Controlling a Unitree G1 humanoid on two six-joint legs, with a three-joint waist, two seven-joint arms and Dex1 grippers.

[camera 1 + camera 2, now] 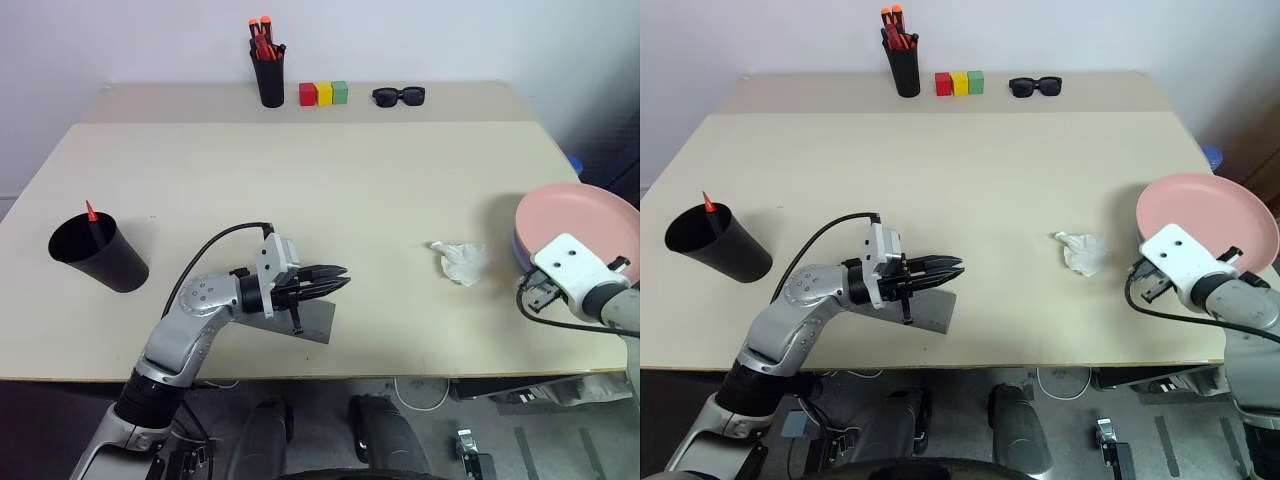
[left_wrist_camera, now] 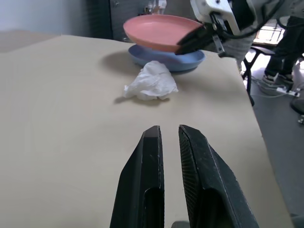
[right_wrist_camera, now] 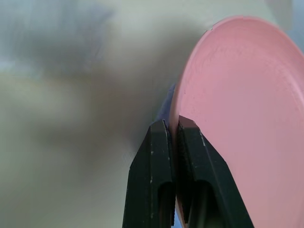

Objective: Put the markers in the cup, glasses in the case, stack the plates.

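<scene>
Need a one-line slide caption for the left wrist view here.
Left gripper, jaws nearly shut, faces crumpled tissue; beyond, right gripper holds pink plate above blue plate.

Your beige table [image 1: 330, 190] carries the cup [image 1: 97, 253], grey case [image 1: 312, 318], crumpled tissue [image 1: 461, 261], blue plate [image 2: 166, 59], pen cup [image 1: 269, 78], blocks [image 1: 323, 94] and sunglasses [image 1: 398, 96].

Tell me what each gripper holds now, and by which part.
The right gripper holds the pink plate by its rim, above the blue plate. The left gripper holds nothing, its jaws nearly closed.
</scene>
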